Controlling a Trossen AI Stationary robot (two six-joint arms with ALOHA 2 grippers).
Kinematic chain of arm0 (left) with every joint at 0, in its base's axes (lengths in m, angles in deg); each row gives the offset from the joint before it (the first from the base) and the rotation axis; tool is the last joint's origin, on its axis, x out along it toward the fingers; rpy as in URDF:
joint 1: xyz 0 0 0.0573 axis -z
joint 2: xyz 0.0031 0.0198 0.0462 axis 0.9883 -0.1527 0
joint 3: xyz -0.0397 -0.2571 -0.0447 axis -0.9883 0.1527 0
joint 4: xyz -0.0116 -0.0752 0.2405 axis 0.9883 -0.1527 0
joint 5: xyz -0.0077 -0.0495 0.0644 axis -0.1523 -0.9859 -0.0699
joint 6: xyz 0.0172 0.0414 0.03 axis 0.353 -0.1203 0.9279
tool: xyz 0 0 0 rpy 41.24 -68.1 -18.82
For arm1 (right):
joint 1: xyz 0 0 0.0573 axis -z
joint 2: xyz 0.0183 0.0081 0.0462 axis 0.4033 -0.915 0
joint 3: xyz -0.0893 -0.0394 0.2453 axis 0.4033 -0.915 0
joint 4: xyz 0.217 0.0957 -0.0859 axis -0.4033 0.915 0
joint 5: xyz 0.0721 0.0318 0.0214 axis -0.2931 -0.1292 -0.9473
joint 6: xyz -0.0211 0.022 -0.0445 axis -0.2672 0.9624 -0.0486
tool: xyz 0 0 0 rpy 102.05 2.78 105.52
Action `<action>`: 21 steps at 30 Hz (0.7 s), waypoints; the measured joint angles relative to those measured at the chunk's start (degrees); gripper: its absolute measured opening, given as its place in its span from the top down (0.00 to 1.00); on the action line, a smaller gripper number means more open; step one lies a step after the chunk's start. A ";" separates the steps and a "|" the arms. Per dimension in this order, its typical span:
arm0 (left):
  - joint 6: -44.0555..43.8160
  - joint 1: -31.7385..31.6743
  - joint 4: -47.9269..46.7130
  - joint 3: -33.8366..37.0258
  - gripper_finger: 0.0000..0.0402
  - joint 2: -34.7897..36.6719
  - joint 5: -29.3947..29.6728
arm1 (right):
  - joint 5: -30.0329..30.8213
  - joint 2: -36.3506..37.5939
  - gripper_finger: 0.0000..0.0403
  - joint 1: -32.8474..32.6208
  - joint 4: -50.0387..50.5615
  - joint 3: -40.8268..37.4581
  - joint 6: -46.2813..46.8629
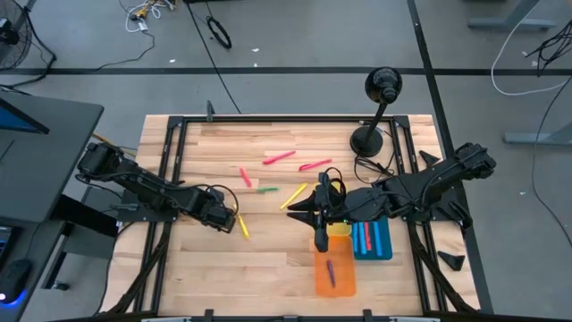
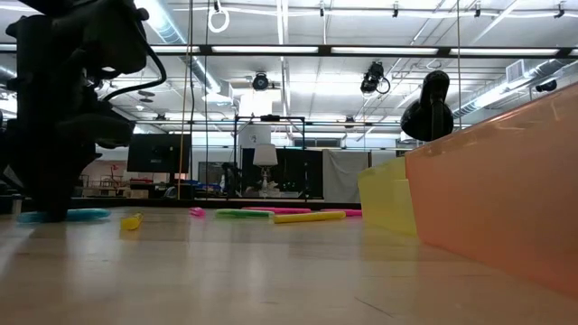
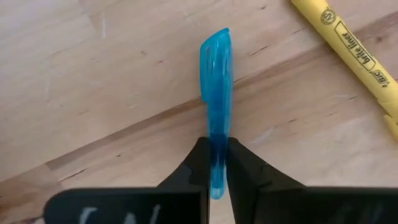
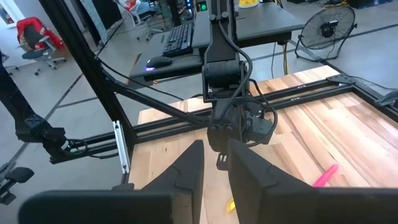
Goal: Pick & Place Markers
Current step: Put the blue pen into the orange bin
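**Left gripper clamped on blue marker**

While the high view hides the grasp under the left gripper [image 1: 225, 218], we find the blue marker [image 3: 217, 93] pinched between its fingers in the left wrist view, lying on the table [image 3: 93, 74] beside a yellow marker [image 3: 351, 46]. In the right wrist view, the right gripper [image 4: 214, 163] hangs narrowly parted, empty.

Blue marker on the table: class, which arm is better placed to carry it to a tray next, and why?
Left. Its gripper is already shut on the blue marker, low on the table. The right gripper hangs over the trays, holding nothing visible.
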 joint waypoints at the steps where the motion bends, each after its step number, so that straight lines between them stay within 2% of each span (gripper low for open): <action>1: -0.16 0.23 -0.26 -0.33 0.93 -0.08 -0.03 | -0.01 0.00 0.82 0.00 0.00 0.00 0.56; 9: 0.11 3.42 -4.68 -7.94 0.93 -0.14 4.65 | -0.02 0.00 0.82 0.00 0.02 0.00 2.64; 15: 1.35 6.08 -8.16 -14.83 0.93 -0.14 11.19 | 0.00 0.00 0.82 0.04 0.02 0.00 5.81; 21: 6.53 8.71 -10.20 -22.78 0.93 -0.14 19.08 | 0.83 0.00 0.82 0.04 0.04 0.00 6.29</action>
